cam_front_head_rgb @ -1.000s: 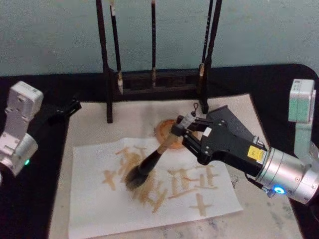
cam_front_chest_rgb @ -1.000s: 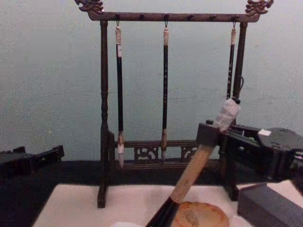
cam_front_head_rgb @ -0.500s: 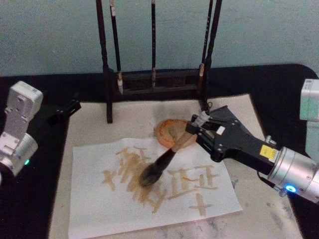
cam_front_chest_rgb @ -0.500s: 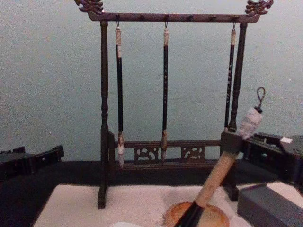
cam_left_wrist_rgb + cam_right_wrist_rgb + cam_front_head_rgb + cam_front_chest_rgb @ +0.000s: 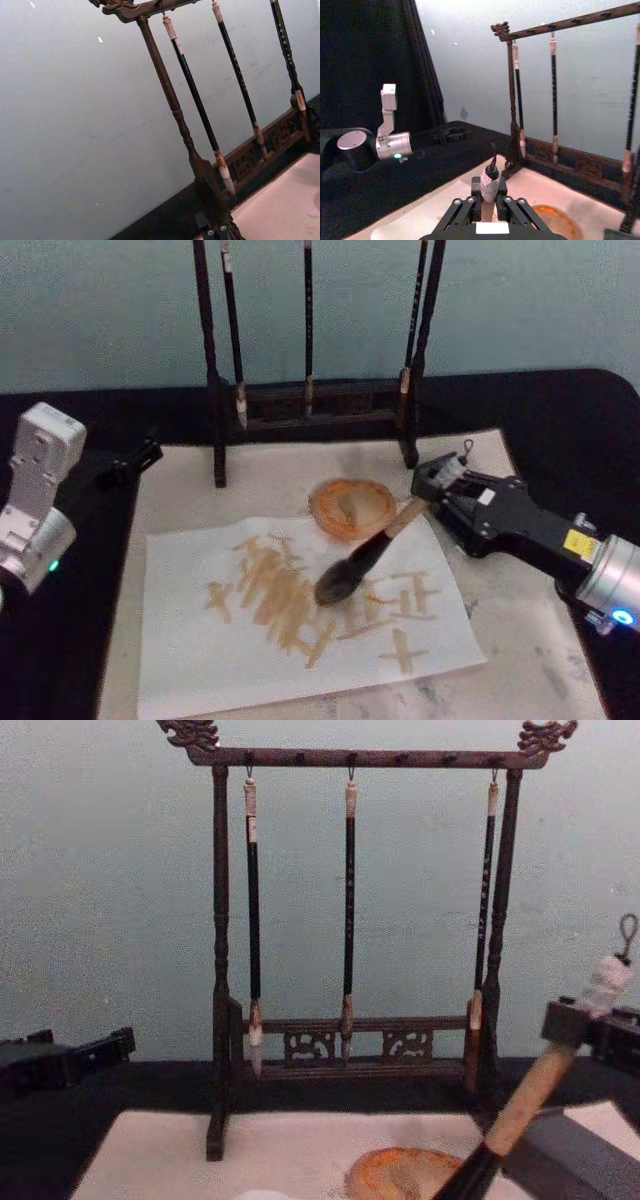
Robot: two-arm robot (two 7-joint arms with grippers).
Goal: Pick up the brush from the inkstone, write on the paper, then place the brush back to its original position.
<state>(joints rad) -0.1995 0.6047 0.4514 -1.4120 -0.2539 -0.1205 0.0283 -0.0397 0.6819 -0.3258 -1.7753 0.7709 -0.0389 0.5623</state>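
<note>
Your right pincer is closed on the tan handle of the brush, near its top end. The shaft slants down and to the left of the pincer, and the bristle head is low on the paper among the tan strokes. The paper's right edge runs just below and left of the pincer. To the right of the pincer and nearer you, the pale mat on the bench lies open for moving. Half a second ago the pincer stood farther left, over the paper, with the bristles nearer the sheet's middle. It has since drawn back to the right, and the brush head has come with it. The inkstone sits just left of the pincer, with the brush shaft crossing just in front of its near rim. Beyond the pincer stands the brush rack, whose right post is the closest obstacle. Three thin brushes hang from it. A grey block lies close beside the pincer. The left pincer is parked well off to the left, beyond the mat's far left corner.
</note>
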